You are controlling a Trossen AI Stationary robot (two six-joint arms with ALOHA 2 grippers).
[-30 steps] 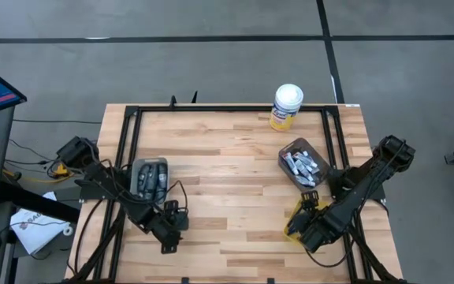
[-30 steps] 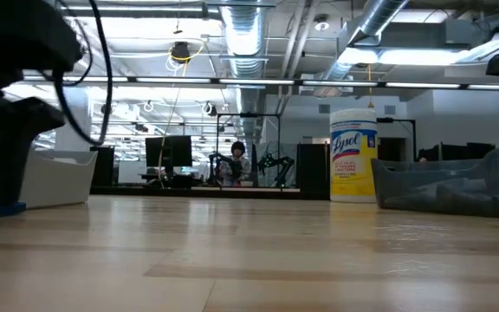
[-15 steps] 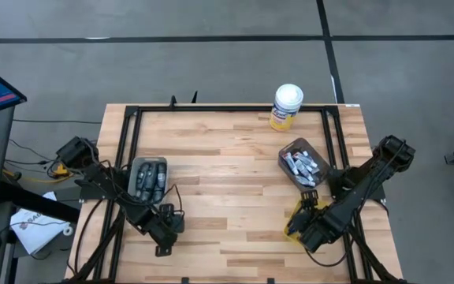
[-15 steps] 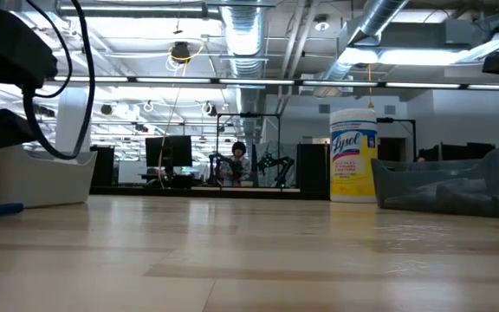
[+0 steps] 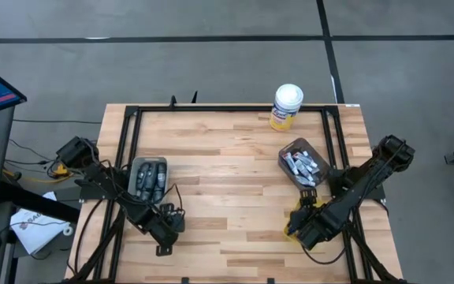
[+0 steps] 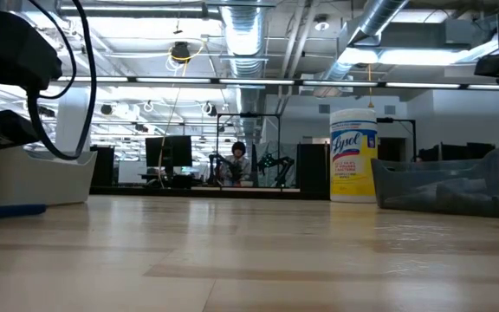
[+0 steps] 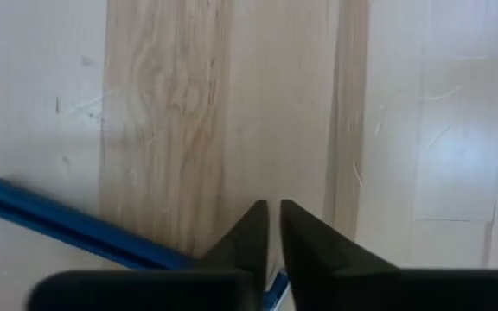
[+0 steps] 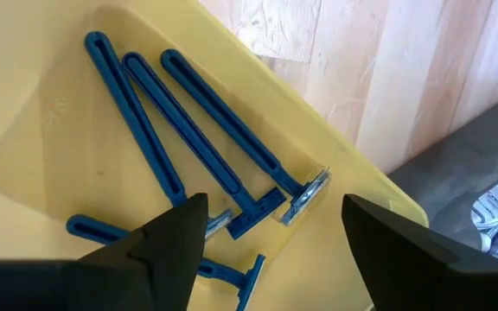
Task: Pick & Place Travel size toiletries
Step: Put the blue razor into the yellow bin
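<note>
Clenched almost tip to tip, the left gripper (image 7: 271,226) hangs over bare wood at the near left part of the table (image 5: 235,181), its two dark fingers (image 7: 249,233) leaving only a thin slit between them and nothing gripped there; a blue razor (image 7: 67,225) lies flat on the boards just beside those fingers, its long handle running off to one side and its far end passing under the gripper body. From above, this left gripper (image 5: 162,241) sits near the front edge, just in front of a grey bin (image 5: 149,178) holding dark travel-size bottles. On the other side, the right gripper (image 8: 271,229) stands released, its fingers (image 8: 175,229) spread wide and holding nothing, poised over a yellow tray (image 8: 59,147) in which several blue razors (image 8: 223,142) lie, three of them roughly parallel with their heads toward the tray's corner and at least one more partly hidden behind a finger. In the high view that right gripper (image 5: 298,223) is at the near right part of the table, with the yellow tray (image 5: 290,229) showing under it. Behind it sits a second grey bin (image 5: 300,163) filled with small silver-white tubes (image 5: 303,167), and a yellow canister (image 5: 285,107) with a white lid stands upright at the table's far edge.
</note>
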